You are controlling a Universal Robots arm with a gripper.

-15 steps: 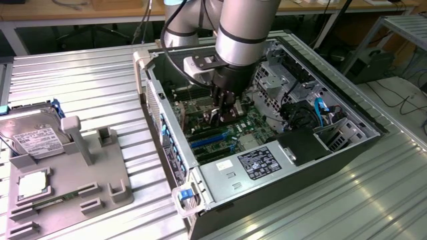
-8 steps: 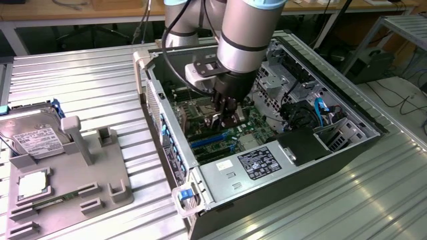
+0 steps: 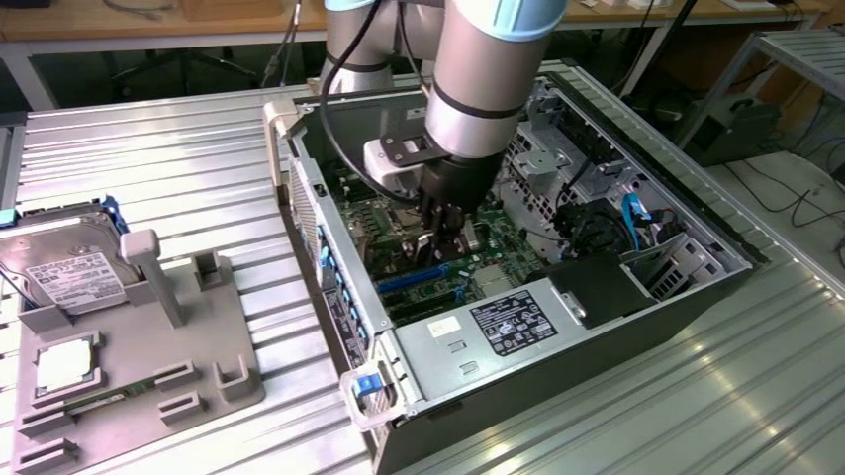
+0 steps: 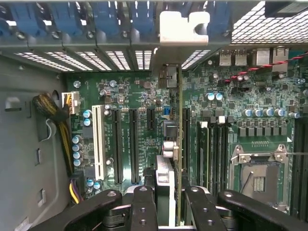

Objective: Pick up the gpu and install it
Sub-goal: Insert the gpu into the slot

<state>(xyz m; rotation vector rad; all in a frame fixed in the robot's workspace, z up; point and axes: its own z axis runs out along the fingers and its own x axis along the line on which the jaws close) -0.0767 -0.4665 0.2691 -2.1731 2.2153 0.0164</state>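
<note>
**Gripper and gpu.** In the exterior view we see the gripper [image 3: 446,237] lowered inside the open case [image 3: 700,282], over the motherboard [image 3: 496,252]. In the wrist view its black fingers [image 4: 144,207] are closed part-way on the gpu [image 4: 178,120], one on each face. The card stands on edge between them and runs straight away from the camera toward the case's rear wall, ending just under a white clip [image 4: 185,26]. We cannot tell whether its lower edge has entered a slot.

**Surroundings.** On one side of the card lie two long black slots [image 4: 117,144] and a white slot [image 4: 98,144]. On the other side lie the memory slots [image 4: 211,154] and the socket [image 4: 260,175]. Blue latches [image 4: 103,17] line the rear wall beside the clip.

**Exterior view.**
- The power supply [image 3: 509,322] sits at 5 o'clock from the gripper.
- A blue cable [image 3: 634,213] sits at 3 o'clock from the gripper.
- A grey fixture [image 3: 198,346] lies on the ribbed table [image 3: 660,416], well apart from the case at 8 o'clock.
- A hard drive [image 3: 66,272] rests at the fixture's 10 o'clock corner.
</note>
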